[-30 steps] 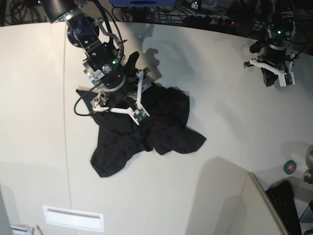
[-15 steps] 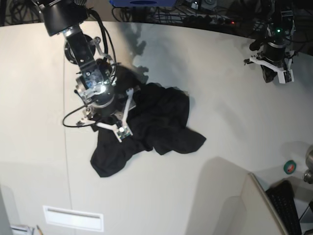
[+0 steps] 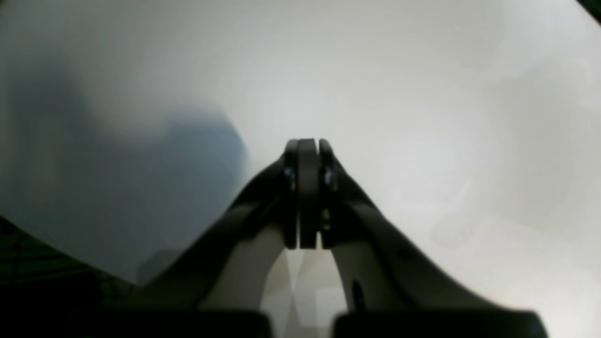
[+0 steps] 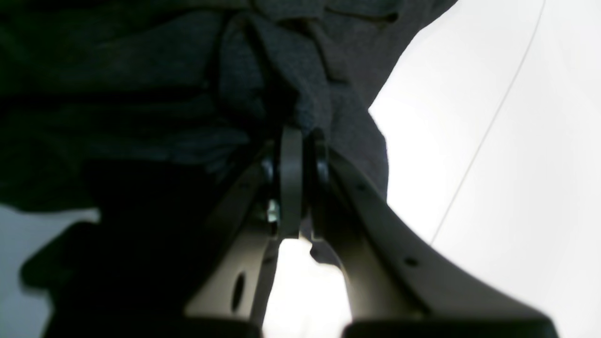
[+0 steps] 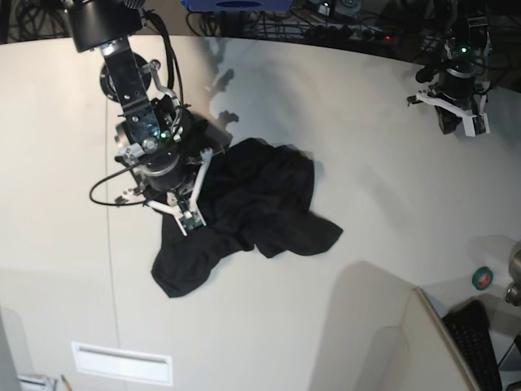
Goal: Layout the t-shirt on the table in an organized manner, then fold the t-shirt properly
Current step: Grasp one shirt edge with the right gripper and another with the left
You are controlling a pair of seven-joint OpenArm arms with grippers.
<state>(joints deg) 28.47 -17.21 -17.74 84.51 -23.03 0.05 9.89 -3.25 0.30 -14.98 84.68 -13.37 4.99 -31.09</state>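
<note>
Since a second ago the right gripper (image 5: 167,183) has travelled leftward across the table (image 5: 350,138), only now closing on a pinch of cloth, while the lower folds of the t-shirt (image 5: 252,212) have barely shifted. In the right wrist view its fingers are closed narrow on a bunched ridge of the dark fabric, with pale tabletop and the thin seam line (image 4: 488,126) beyond. The garment lies crumpled around the middle of the table, a sleeve-like lobe spilling toward the near edge and no print showing.

Judging from that small bite, the fabric could slip free if a pull follows, or the whole heap might slide as one lump instead of spreading.

Farther off, the left gripper (image 3: 303,141) hangs above bare table at the far right, fingers pressed together on nothing, hardly changed from before.
</note>
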